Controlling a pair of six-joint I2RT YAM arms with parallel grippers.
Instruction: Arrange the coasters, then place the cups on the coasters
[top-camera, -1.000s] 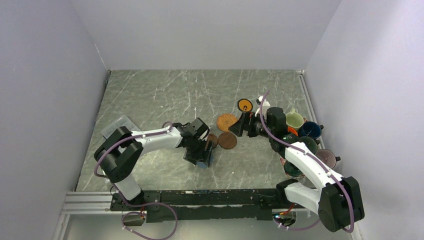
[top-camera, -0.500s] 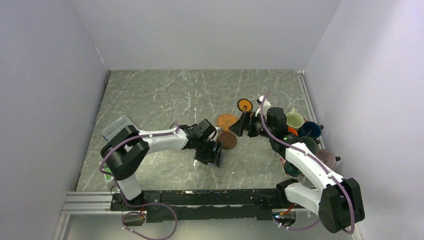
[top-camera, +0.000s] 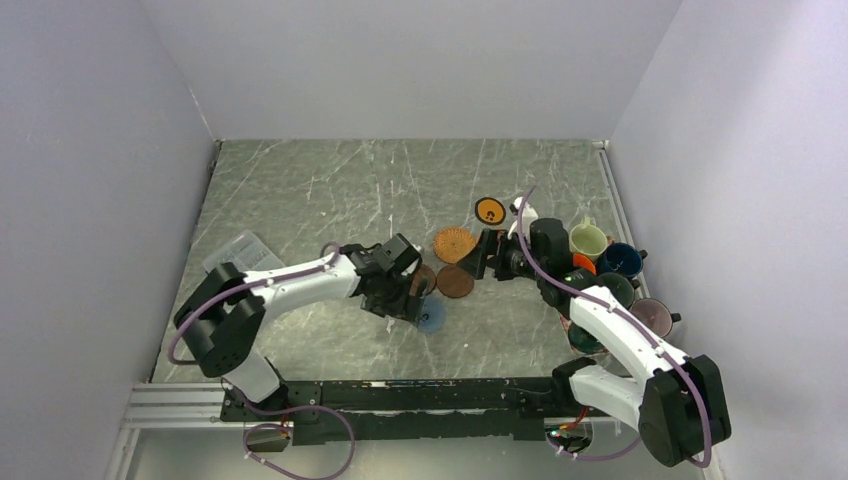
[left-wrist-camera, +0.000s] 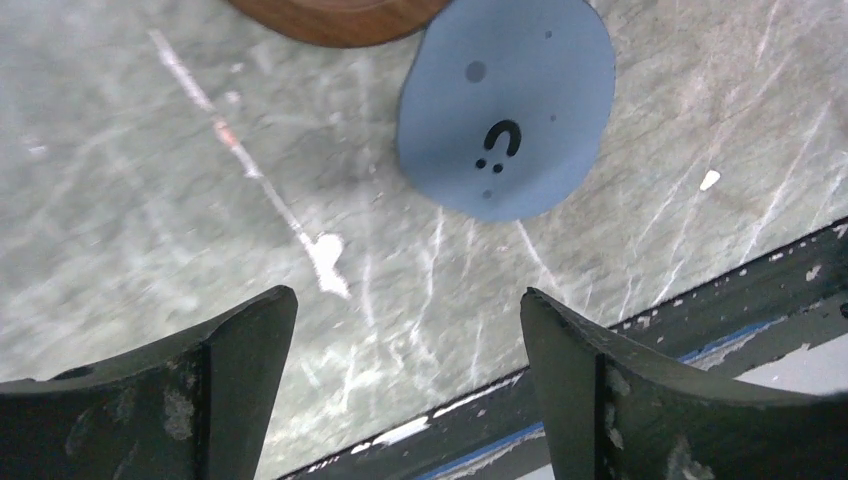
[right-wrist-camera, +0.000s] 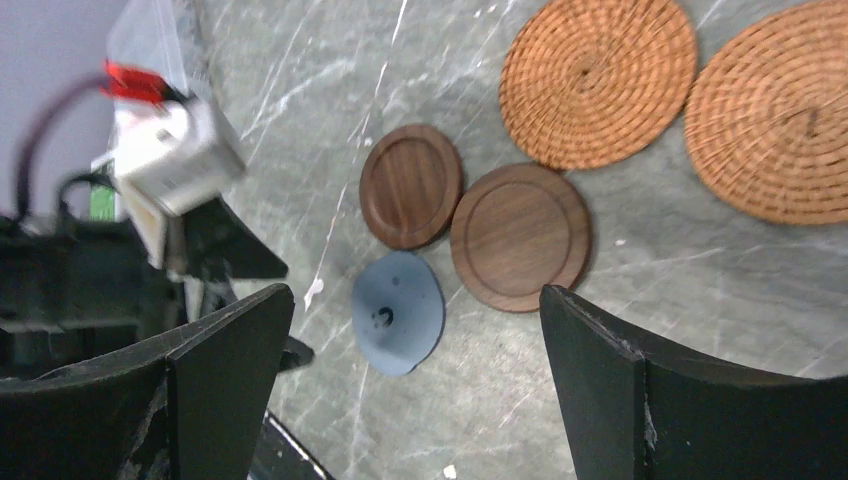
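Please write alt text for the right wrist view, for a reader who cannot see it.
On a grey marbled table lie a blue-grey round coaster nearest, two dark brown wooden coasters side by side behind it, and two tan woven coasters beyond. The right arm's open dark fingers frame the bottom corners.

The grey, white-veined tabletop (top-camera: 330, 190) carries a blue-grey coaster (left-wrist-camera: 505, 105) towards its front edge. Just beside it are a smaller brown coaster (right-wrist-camera: 411, 185) and a larger brown coaster (right-wrist-camera: 520, 236), which sit edge to edge. Behind these lie a woven coaster (right-wrist-camera: 598, 78) and a second woven coaster (right-wrist-camera: 775, 125), side by side. Further back is an orange and black coaster (top-camera: 490, 210). Cups (top-camera: 620, 261) cluster along the right edge, and a clear box (top-camera: 238, 250) lies at the left.
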